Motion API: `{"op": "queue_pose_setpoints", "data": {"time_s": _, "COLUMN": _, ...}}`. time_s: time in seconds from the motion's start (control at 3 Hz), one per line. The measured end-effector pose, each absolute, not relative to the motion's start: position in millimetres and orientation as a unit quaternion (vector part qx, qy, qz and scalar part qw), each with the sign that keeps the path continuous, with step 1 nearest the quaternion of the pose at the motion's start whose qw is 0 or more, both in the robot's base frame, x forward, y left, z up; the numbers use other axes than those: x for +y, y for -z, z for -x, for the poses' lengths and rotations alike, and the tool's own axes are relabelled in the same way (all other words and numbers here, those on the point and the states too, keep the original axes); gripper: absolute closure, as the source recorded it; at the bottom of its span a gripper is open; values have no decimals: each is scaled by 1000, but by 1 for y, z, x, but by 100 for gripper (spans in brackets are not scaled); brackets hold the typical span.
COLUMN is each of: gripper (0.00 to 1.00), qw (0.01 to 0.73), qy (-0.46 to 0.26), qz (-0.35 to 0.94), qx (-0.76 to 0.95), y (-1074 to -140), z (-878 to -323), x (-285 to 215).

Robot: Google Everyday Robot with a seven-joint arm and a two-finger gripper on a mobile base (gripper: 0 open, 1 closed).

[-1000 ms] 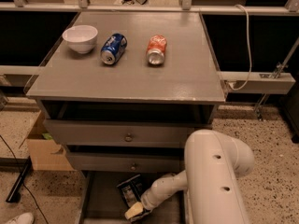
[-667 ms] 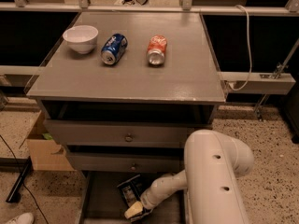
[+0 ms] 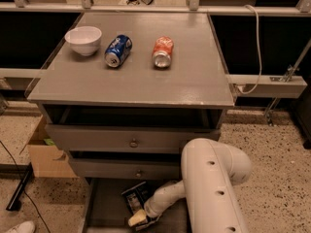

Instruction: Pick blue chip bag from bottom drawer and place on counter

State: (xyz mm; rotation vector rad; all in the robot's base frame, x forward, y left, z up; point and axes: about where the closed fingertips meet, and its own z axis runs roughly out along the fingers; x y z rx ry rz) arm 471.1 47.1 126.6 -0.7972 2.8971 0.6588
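The blue chip bag [image 3: 134,197] lies in the bottom drawer [image 3: 104,208], dark foil with a white label, partly covered by my arm. My gripper [image 3: 138,220] is down inside the drawer at the bag's near end, touching or just over it. The counter [image 3: 146,81] is the flat grey top of the cabinet above.
On the counter stand a white bowl [image 3: 83,40], a blue soda can [image 3: 118,50] and an orange soda can [image 3: 163,51], both lying on their sides. Two knobbed drawers [image 3: 131,142] sit above the open one. A cardboard box [image 3: 43,152] stands on the floor at left.
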Motion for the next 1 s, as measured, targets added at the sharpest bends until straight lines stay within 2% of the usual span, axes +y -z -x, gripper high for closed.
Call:
{"op": "queue_pose_setpoints", "data": {"time_s": 0.33, "gripper": 18, "qw": 33, "qy": -214, "qz": 259, "qx": 941, "y": -127, "z": -471, "x": 47}}
{"op": "queue_pose_setpoints", "data": {"time_s": 1.0, "gripper": 65, "qw": 33, "qy": -214, "qz": 259, "qx": 941, "y": -127, "z": -471, "x": 47}}
